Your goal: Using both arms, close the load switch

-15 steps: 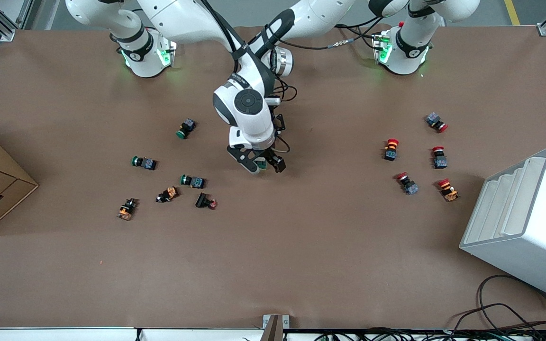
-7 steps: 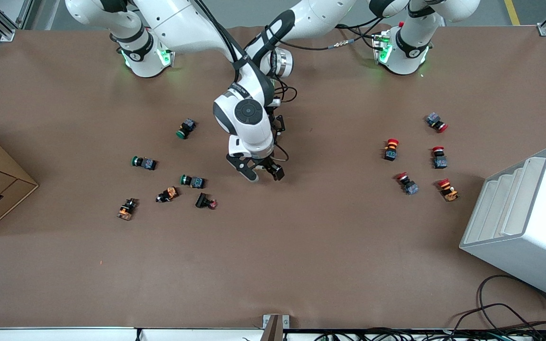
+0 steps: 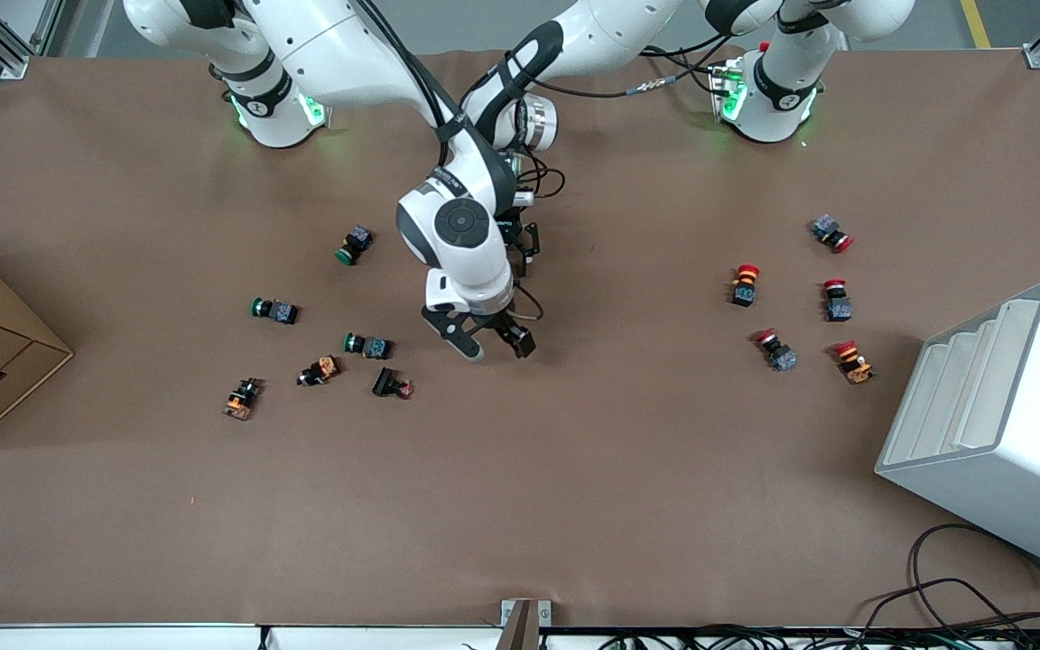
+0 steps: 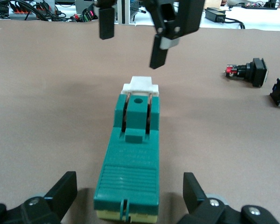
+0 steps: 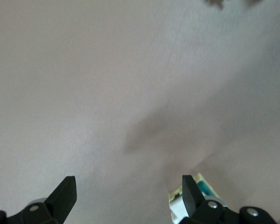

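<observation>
The switch (image 4: pixel 130 161) lies flat on the bench (image 3: pixel 574 469) near its middle, a teal-green plastic block with a ribbed panel at one end and a white handle (image 4: pixel 140 85) at the other, two thin dark metal strips running along its top to the handle. In the front view it is hidden under the right arm's wrist.

The left tool (image 4: pixel 130 196) sits low, its black fingers (image 4: pixel 60 191) spread wide on either side of the switch's ribbed end, not touching it. The left arm reaches in from its base, elbow bent, wrist hidden under the right arm.

The right tool (image 3: pixel 491 340) hangs well above the bench at the handle end of the switch, released, its black fingers (image 4: pixel 159 50) apart and pointing down, clear of the handle. The right arm bends down from its base, its round white wrist over the switch. The right wrist view shows only a corner of the switch (image 5: pixel 196 191) beside one finger.

Green-capped buttons (image 3: pixel 366 345) lie scattered toward the right arm's end from the switch, red-capped buttons (image 3: pixel 744 283) well apart toward the left arm's end. The bench is matte brown.
</observation>
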Robot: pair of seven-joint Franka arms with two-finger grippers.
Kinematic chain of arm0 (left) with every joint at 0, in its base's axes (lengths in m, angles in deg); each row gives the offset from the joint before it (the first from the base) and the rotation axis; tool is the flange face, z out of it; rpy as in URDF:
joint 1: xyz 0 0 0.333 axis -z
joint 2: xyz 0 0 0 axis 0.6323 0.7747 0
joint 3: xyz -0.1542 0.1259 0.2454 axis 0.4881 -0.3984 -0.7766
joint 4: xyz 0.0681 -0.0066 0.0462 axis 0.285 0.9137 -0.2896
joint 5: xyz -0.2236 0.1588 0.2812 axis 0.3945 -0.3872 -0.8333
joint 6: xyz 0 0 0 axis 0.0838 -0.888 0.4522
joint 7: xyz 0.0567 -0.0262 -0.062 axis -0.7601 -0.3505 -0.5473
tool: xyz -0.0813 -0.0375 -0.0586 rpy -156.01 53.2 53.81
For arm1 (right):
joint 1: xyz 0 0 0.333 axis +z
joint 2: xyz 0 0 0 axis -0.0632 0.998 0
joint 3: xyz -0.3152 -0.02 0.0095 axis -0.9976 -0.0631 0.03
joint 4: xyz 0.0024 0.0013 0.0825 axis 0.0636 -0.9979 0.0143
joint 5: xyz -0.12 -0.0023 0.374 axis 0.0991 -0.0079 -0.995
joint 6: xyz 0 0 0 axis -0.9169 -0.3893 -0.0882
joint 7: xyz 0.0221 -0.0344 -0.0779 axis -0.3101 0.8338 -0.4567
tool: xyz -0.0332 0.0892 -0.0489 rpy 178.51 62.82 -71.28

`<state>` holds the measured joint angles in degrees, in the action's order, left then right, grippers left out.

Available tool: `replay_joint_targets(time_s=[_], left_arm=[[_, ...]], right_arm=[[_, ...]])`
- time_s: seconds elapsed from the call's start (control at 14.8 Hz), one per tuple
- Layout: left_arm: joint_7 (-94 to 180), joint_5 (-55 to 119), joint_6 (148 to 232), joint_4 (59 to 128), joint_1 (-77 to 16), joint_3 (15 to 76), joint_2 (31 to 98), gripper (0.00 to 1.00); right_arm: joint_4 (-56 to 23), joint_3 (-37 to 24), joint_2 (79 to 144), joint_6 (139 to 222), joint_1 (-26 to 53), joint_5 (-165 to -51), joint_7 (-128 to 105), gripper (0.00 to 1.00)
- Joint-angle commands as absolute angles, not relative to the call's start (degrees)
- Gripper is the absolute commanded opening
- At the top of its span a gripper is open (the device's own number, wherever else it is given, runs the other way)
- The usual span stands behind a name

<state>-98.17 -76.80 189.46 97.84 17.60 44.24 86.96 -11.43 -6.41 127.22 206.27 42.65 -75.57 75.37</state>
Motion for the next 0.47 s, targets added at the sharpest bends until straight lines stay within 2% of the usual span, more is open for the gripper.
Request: replay_joint_targets(time_s=[0.0, 0.4], left_arm=[[-96.81, -77.51, 190.19, 97.40, 17.12, 44.15, 86.69, 1.00], [-92.87, -72.08, 190.19, 97.93, 17.12, 44.41, 84.32, 0.98]], right_arm=[[-11.14, -5.65, 124.42, 200.63, 38.58, -75.01, 68.72, 1.00], [-12.19, -5.65, 115.46, 185.09, 28.57, -75.10, 47.20, 1.00]])
